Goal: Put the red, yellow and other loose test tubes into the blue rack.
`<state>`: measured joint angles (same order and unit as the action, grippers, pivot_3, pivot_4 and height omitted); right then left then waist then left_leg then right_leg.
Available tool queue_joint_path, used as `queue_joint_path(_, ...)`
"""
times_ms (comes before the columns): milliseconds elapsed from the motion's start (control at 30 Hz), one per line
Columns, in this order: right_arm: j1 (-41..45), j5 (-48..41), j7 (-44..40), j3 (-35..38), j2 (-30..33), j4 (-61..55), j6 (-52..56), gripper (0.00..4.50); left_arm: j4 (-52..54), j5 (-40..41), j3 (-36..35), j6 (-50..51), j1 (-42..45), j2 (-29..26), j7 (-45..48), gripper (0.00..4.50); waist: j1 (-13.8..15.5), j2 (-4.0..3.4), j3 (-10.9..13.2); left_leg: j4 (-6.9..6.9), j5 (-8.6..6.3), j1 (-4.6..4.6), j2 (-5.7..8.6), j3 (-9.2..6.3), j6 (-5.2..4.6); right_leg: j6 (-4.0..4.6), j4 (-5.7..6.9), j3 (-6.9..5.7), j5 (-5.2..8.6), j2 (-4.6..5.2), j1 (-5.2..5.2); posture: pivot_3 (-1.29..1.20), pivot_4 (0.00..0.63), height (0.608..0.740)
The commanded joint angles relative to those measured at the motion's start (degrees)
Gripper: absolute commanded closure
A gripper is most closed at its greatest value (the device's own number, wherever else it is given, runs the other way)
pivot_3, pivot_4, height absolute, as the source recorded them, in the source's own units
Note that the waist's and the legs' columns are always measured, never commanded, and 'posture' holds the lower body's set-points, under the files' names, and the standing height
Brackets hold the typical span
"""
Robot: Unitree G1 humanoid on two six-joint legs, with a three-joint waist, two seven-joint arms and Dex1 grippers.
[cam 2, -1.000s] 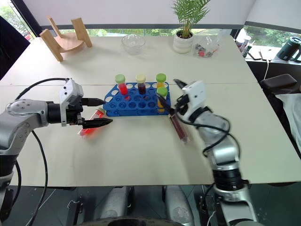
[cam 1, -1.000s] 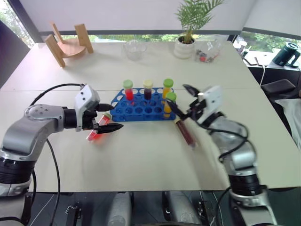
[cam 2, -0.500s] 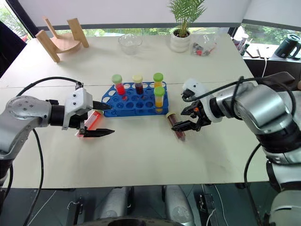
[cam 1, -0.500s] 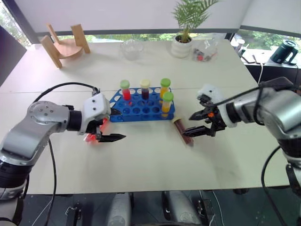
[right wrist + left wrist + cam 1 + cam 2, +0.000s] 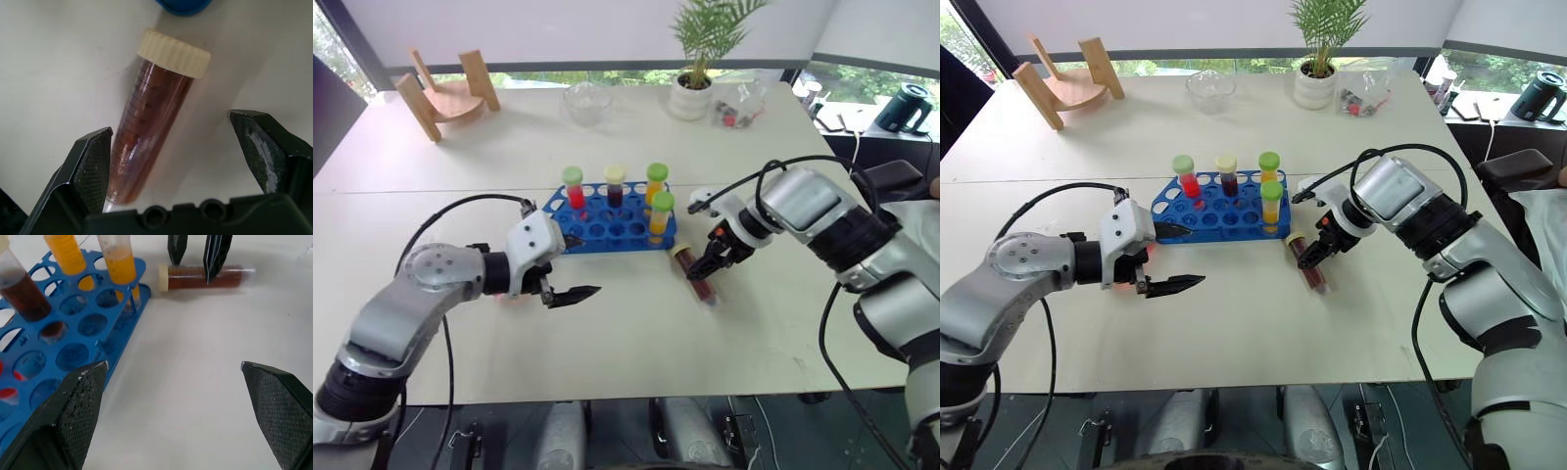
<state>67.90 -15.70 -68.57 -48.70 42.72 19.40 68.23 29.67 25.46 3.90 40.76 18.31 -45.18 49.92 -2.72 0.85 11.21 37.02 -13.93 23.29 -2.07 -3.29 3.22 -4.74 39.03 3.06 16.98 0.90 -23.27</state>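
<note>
both grippers gape wide, empty; right gripper straddles the brown tube (untouched); left gripper hovers.

Head eyes overlook table; wrist views close, sharing brown tube.

Left pincer open, pointing sideways; right pincer open, angled steeply down.

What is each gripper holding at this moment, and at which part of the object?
Nothing is held. The right gripper is open, its fingers on either side of the brown tube lying on the table. The left gripper is open and empty.
</note>
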Motion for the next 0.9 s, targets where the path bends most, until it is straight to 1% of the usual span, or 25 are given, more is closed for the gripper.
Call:
queue_joint_path(33, -2.25, 7.65, -3.96, -4.88, 1.06, 3.1, -11.49, 0.3, 2.29, -0.46, -0.3, -0.45, -1.15, 0.39, -1.65, 0.0, -0.02, 0.14, -0.08, 0.0, 0.0, -0.04, 0.0, 0.0, 0.0, 0.0, 0.0, 0.0, 0.0, -0.01, 0.05, 0.0, 0.15, 0.74)
queue_joint_path(133, -3.65, 13.2, -8.65, -6.38, 3.42, 4.01, -20.86, 0.3, 2.63, -0.41, -0.76, -0.92, -2.74, 0.22, -2.02, 0.0, 0.05, 0.14, -0.09, 0.05, 0.01, -0.22, 0.01, 0.01, 0.01, 0.02, -0.01, 0.01, 0.01, 0.01, 0.24, 0.0, 0.15, 0.74)
queue_joint_path(167, -4.26, 14.82, -9.7, -6.4, 3.85, 4.56, -23.67, 0.53, 2.64, -0.53, -0.63, -0.98, -2.89, 0.26, -2.23, 0.0, 0.2, 0.16, -0.09, 0.08, 0.01, -0.3, 0.01, 0.01, 0.03, 0.05, -0.01, 0.01, 0.02, 0.01, 0.34, 0.0, 0.15, 0.74)
queue_joint_path(233, -5.14, 17.19, -9.66, -5.17, 2.78, 7.42, -26.7, 1.18, 2.71, -0.56, -0.5, -0.85, -2.76, 0.45, -2.58, 0.0, 0.51, 0.23, -0.14, 0.09, 0.02, -0.46, 0.03, -0.02, 0.04, 0.19, -0.05, 0.0, 0.11, 0.03, 0.54, 0.0, 0.15, 0.74)
queue_joint_path(300, -5.54, 18.91, -10.22, -4.09, 1.56, 10.21, -28.85, 2.05, 2.76, -0.39, -0.53, -0.62, -2.49, 0.59, -2.8, 0.0, 0.34, 0.41, -0.25, 0.06, 0.01, -0.74, 0.04, -0.02, 0.04, 0.22, -0.21, 0.0, 0.13, 0.05, 0.88, 0.0, 0.15, 0.74)
queue_joint_path(333, -5.71, 20.08, -10.39, -3.87, 1.15, 11.94, -31.01, 2.41, 2.75, -0.33, -0.5, -0.57, -2.42, 0.57, -2.84, 0.0, 0.17, 0.58, -0.37, 0.0, 0.01, -0.91, 0.03, -0.01, 0.05, 0.23, -0.39, 0.0, 0.13, 0.06, 1.1, 0.0, 0.15, 0.74)
queue_joint_path(400, -5.9, 22.06, -10.53, -3.18, 0.23, 15.01, -34.67, 2.97, 2.48, -0.24, -0.56, -0.66, -2.35, 0.35, -2.66, 0.0, -0.1, 0.88, -0.56, -0.01, 0.01, -1.03, 0.01, -0.02, 0.05, 0.3, -0.59, 0.0, 0.07, 0.05, 1.31, 0.0, 0.15, 0.74)
queue_joint_path(467, -6.15, 23.76, -11.89, -2.76, -0.14, 17.85, -38.83, 3.3, 1.76, -0.52, -0.47, -1.02, -2.23, -0.02, -2.25, 0.0, -0.2, 0.88, -0.55, -0.03, 0.0, -1.42, -0.03, -0.01, 0.06, 0.33, -0.9, 0.0, 0.04, 0.04, 1.75, 0.0, 0.15, 0.74)
queue_joint_path(533, -6.92, 25.6, -13.13, -2.2, 1.12, 19.22, -47.04, 3.39, 0.87, -0.76, -0.25, -1.08, -1.6, -0.25, -1.87, 0.0, -0.09, 0.95, -0.67, -0.09, -0.04, -1.95, 0.02, -0.01, 0.11, 0.18, -1.15, 0.03, 0.15, 0.18, 2.13, 0.0, 0.15, 0.74)
queue_joint_path(600, -7.31, 27.44, -11.38, -0.9, 0.93, 20.73, -52.11, 3.41, 0.02, -0.91, -0.1, -1.21, -1.06, -0.46, -1.32, 0.0, 0.17, 1.02, -0.72, -0.1, -0.05, -1.93, 0.11, -0.04, 0.13, 0.17, -1.26, 0.03, 0.17, 0.35, 2.17, 0.0, 0.15, 0.74)
queue_joint_path(633, -7.39, 28.1, -10.75, -0.2, 0.45, 21.4, -53.05, 3.41, -0.3, -0.98, -0.19, -1.41, -1.04, -0.61, -0.98, 0.0, 0.2, 1.05, -0.74, -0.1, -0.05, -1.92, 0.16, -0.05, 0.14, 0.19, -1.28, 0.0, 0.15, 0.62, 2.18, 0.0, 0.15, 0.74)
queue_joint_path(733, -7.68, 30.56, -7.28, 1.89, -0.92, 23.48, -59.12, 3.41, -1.72, -1.52, 0.32, -1.67, 0.15, -0.39, -0.28, 0.0, 0.15, 1.09, -0.77, -0.09, -0.04, -1.9, 0.25, 0.0, 0.12, 0.35, -1.55, 0.09, 0.05, 0.85, 2.29, 0.0, 0.15, 0.74)
queue_joint_path(833, -8.1, 33.39, -5.0, 3.25, -1.75, 23.76, -63.35, 3.41, -3.02, -2.1, 0.94, -2.17, 1.27, -0.32, 0.6, 0.0, 0.08, 1.19, -0.83, -0.08, -0.04, -1.87, 0.26, 0.13, 0.12, 0.41, -1.99, 0.11, 0.02, 0.94, 2.45, 0.0, 0.15, 0.74)
queue_joint_path(900, -9.58, 32.88, -6.99, 5.08, -2.04, 21.3, -61.16, 3.41, -3.81, -2.43, 1.44, -2.39, 2.15, -0.17, 0.96, 0.0, 0.1, 1.31, -0.91, -0.08, -0.04, -1.88, 0.32, 0.23, 0.12, 0.42, -2.03, 0.13, 0.01, 1.1, 2.47, 0.0, 0.15, 0.74)
